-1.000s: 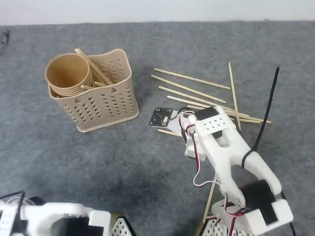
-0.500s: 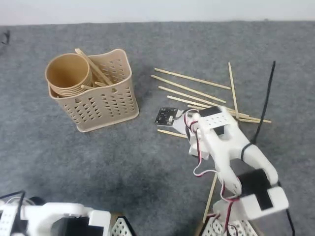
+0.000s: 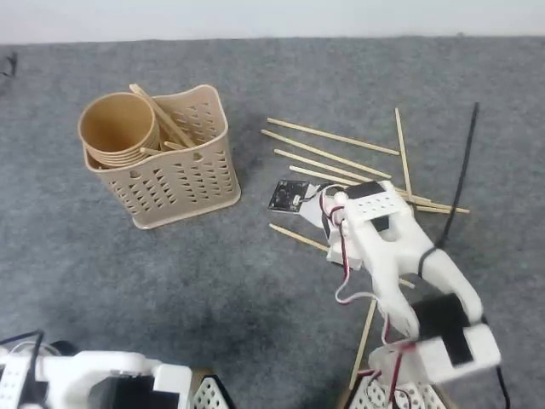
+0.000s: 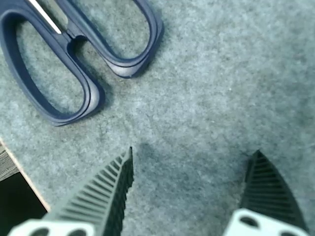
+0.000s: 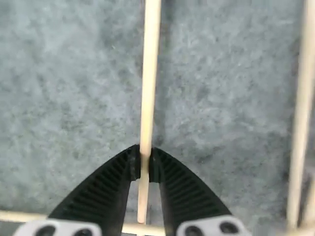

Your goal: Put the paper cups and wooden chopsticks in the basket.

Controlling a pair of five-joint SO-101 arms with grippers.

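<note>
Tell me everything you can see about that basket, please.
The basket looks like beige plastic, with rows of small slots in its walls and a wavy rim. It stands upright on the grey mat. A stack of paper cups sits inside, with chopsticks leaning beside them. Nothing else touches it.

R gripper [image 5: 143, 158] clamped tight (L gripper [image 4: 193, 151] spread wide).

Grey carpet [image 3: 238, 290] carries a basket [image 3: 179, 181] at ten o'clock, loose chopsticks [image 3: 332, 136] scattered toward two o'clock, another stick [image 3: 365, 334] at five, and blue scissors [image 4: 74, 73].
</note>
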